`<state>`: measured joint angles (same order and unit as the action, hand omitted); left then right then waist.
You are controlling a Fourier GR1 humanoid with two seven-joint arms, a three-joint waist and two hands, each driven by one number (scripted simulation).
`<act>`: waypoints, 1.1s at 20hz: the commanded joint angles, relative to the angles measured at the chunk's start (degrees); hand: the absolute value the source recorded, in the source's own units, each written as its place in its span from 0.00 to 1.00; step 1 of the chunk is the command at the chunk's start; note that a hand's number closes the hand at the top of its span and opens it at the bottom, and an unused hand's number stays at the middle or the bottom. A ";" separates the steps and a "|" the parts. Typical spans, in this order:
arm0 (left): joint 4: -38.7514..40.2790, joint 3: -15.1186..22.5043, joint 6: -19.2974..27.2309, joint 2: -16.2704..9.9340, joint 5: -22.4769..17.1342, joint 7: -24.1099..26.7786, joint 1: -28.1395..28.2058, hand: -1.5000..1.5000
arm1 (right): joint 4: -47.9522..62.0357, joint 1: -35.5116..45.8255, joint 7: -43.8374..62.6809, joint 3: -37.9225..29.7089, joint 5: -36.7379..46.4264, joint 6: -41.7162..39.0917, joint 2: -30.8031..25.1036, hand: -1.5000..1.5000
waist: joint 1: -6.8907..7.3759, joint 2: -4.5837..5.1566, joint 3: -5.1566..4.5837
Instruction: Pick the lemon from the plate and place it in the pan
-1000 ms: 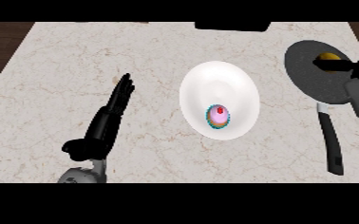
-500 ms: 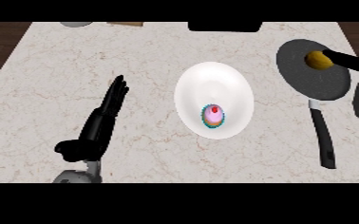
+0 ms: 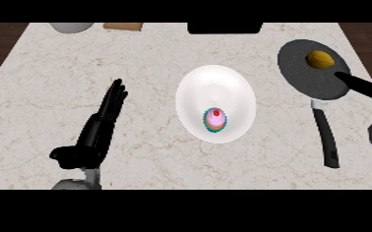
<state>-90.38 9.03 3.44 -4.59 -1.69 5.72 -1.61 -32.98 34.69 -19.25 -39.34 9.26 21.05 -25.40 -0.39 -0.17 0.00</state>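
The yellow lemon (image 3: 320, 59) lies free in the black pan (image 3: 299, 73) at the upper right, apart from any hand. The pan's handle (image 3: 327, 140) points toward the near edge. My right hand (image 3: 355, 82) shows only as a straight finger at the right edge, over the pan's near right rim and short of the lemon; it holds nothing. The white plate (image 3: 216, 86) sits at the centre. My left hand (image 3: 98, 128) rests open on the counter left of the plate, fingers pointing away.
A small pink cupcake (image 3: 214, 119) with a red top stands on the plate's near part. Along the far edge are a grey bowl (image 3: 71, 27), a wooden board (image 3: 122, 26) and a black object (image 3: 224, 27).
My right hand has let go of the lemon and drawn back to the right, leaving the lemon in the pan. The left hand has stayed put.
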 commanded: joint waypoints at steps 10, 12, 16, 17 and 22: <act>1.13 -1.95 -1.62 0.84 0.08 0.38 -0.78 0.50 | -39.05 -23.64 10.96 10.34 -3.50 -2.53 10.40 0.00 | 0.03 0.06 -0.04; 0.96 -1.69 -0.57 1.81 1.21 -1.24 -2.23 0.50 | -36.97 -25.60 8.43 10.46 -3.28 -2.78 9.52 0.00 | 0.22 0.13 -0.01; 0.71 -1.44 -3.12 1.19 0.67 3.18 2.55 0.50 | -45.69 -30.86 12.74 13.63 -2.73 -3.02 12.10 0.00 | 0.22 0.11 -0.02; 1.53 -0.94 -1.08 2.60 2.50 0.06 -0.80 0.50 | -37.93 -25.32 11.47 14.51 -0.72 -0.32 10.75 0.00 | 0.42 0.18 0.00; 0.49 -2.90 -1.93 2.64 1.66 -2.12 -2.59 0.50 | -39.75 -28.27 11.80 13.48 -2.38 -0.19 9.84 0.00 | 0.37 0.17 0.00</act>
<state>-90.74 7.21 1.65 -2.51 -0.06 4.70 -2.13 -74.98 6.74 -6.40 -25.24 7.77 20.66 -14.35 -0.07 -0.04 -0.02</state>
